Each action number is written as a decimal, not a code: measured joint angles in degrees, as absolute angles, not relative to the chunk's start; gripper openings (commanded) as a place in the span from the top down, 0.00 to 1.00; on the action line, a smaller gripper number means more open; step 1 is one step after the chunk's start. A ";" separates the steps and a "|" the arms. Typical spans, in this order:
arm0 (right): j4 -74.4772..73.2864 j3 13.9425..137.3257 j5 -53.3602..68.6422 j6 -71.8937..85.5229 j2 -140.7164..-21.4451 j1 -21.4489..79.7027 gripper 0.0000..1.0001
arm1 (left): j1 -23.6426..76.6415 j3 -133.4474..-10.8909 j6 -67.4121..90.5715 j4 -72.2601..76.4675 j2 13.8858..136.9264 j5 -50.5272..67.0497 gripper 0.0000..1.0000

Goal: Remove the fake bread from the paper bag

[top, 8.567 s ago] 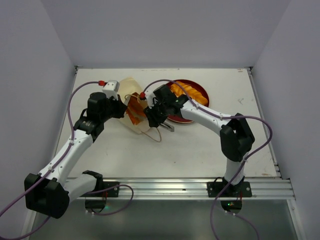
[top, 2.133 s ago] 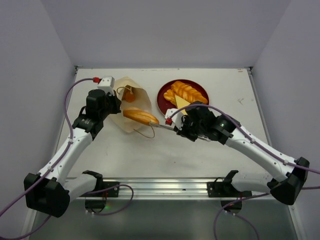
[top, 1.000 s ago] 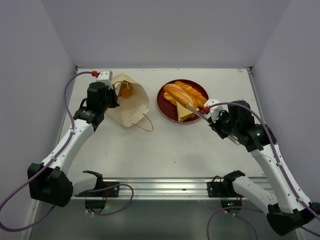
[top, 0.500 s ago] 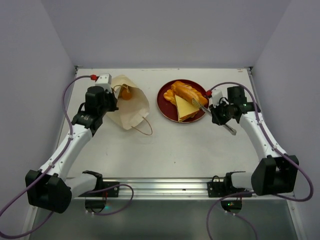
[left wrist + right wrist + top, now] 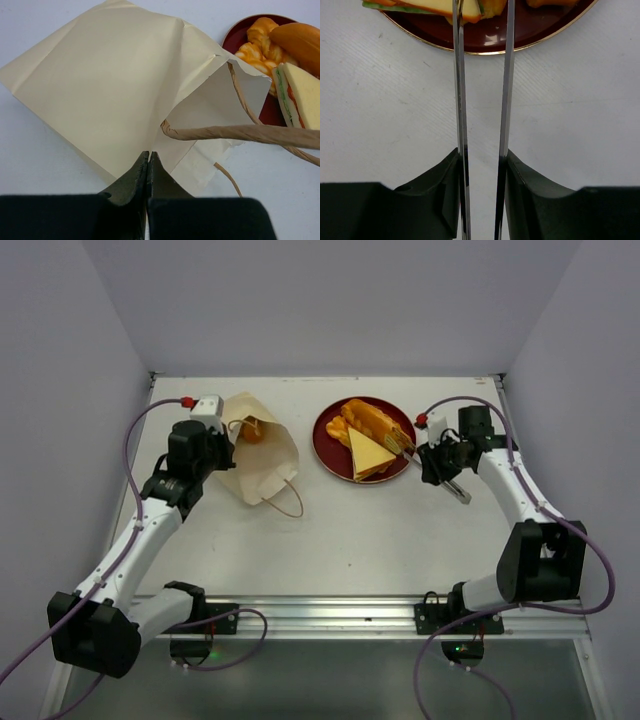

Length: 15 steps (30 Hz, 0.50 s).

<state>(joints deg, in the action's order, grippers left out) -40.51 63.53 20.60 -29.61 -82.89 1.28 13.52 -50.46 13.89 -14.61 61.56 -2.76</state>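
1. White tabletop (image 5: 380, 530) boxed in by pale grey walls (image 5: 330, 310); the paper bag (image 5: 262, 455) lies at left, an orange bun (image 5: 252, 430) in its mouth, other fake bread (image 5: 370, 445) on the red plate (image 5: 328, 445).
2. Left gripper (image 5: 148, 162) has its fingers pinched together on the paper bag's edge.
3. Right gripper (image 5: 482, 15) holds long metal tongs, open, tips over the red plate's rim.
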 measured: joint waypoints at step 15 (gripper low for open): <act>-40.21 64.07 23.55 -28.82 -80.53 0.40 0.54 | 13.52 -49.84 13.89 -14.48 61.47 -1.17 1.00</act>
